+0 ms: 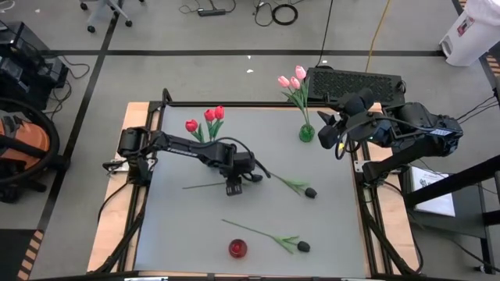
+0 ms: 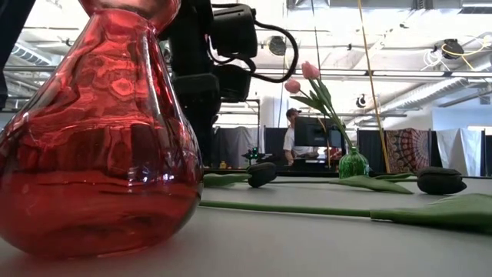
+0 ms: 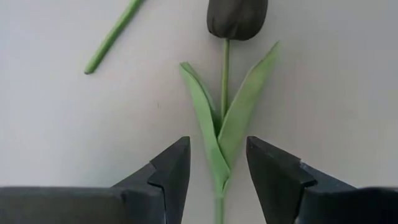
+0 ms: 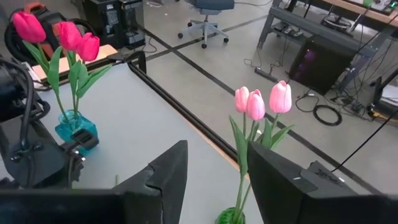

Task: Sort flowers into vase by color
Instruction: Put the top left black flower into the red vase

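1. Tulips with black bud heads and long thin green stems lie on the grey tabletop (image 1: 328,218): one black tulip (image 1: 310,192) sits right of centre in the high view, its stem running left toward the left gripper (image 1: 233,187), and a second black tulip (image 1: 302,247) lies near the bottom edge, its stem slanting up-left.
2. Three red tulips (image 1: 209,117) stand upright in a small blue glass vase (image 4: 76,129) at the upper middle of the table, just behind the left arm.
3. Three pink tulips (image 1: 292,80) stand in a small green glass vase (image 1: 306,133) at the upper right of the table.
4. A round red glass vase (image 1: 237,248) stands near the bottom centre, holding no flower in the high view; it fills the left half of the low view.
5. Left gripper hangs low over the middle of the table, its dark fingers (image 3: 171,171) spread apart on either side of the black tulip's green leaves (image 3: 227,118), not pinching them as far as the wrist view shows.
6. A loose green stem end (image 3: 112,37) lies on the table to one side of that bud.
7. Right gripper (image 1: 331,136) waits at the upper right beside the green vase, its fingers (image 4: 165,177) parted and holding nothing.
8. A person (image 2: 292,138) sits at a monitor in the room far behind the table.
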### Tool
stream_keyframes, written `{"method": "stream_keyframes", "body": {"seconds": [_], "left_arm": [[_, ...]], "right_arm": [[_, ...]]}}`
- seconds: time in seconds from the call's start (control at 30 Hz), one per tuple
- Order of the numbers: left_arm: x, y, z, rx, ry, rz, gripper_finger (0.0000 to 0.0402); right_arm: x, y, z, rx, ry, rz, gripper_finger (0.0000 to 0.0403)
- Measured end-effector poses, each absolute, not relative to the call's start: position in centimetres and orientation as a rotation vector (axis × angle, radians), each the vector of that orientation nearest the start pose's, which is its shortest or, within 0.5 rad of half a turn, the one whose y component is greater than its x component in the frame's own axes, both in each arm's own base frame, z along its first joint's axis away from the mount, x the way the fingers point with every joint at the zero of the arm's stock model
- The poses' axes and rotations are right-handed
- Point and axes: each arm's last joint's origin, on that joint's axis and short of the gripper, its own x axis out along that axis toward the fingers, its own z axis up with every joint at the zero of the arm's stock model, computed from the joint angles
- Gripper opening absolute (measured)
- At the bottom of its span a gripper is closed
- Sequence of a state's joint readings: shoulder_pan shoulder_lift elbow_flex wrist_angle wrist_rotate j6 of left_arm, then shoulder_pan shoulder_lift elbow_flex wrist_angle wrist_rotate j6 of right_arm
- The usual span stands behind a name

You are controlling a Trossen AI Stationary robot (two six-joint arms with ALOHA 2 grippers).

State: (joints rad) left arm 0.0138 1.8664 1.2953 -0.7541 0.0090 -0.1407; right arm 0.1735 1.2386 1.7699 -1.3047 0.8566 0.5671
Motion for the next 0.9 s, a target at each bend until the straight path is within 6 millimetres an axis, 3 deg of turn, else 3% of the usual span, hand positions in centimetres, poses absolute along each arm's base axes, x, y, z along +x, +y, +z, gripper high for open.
{"method": "stream_keyframes", "body": {"seconds": [0.13, 0.4, 0.9], "left_arm": [[36.1, 0.5, 17.6, -0.114, 1.323, 0.086, 0.0164], [36.3, 0.4, 14.7, -0.111, 1.433, 0.09, 0.0164], [36.6, 0.4, 14.3, -0.159, 1.432, 0.049, 0.0164]], "right_arm": [[17.8, 0.9, 46.9, 0.147, 0.467, -0.811, 0.0157], [17.9, 1.0, 46.8, 0.143, 0.483, -0.784, 0.0157], [17.9, 1.0, 46.8, 0.147, 0.481, -0.786, 0.0157]]}}
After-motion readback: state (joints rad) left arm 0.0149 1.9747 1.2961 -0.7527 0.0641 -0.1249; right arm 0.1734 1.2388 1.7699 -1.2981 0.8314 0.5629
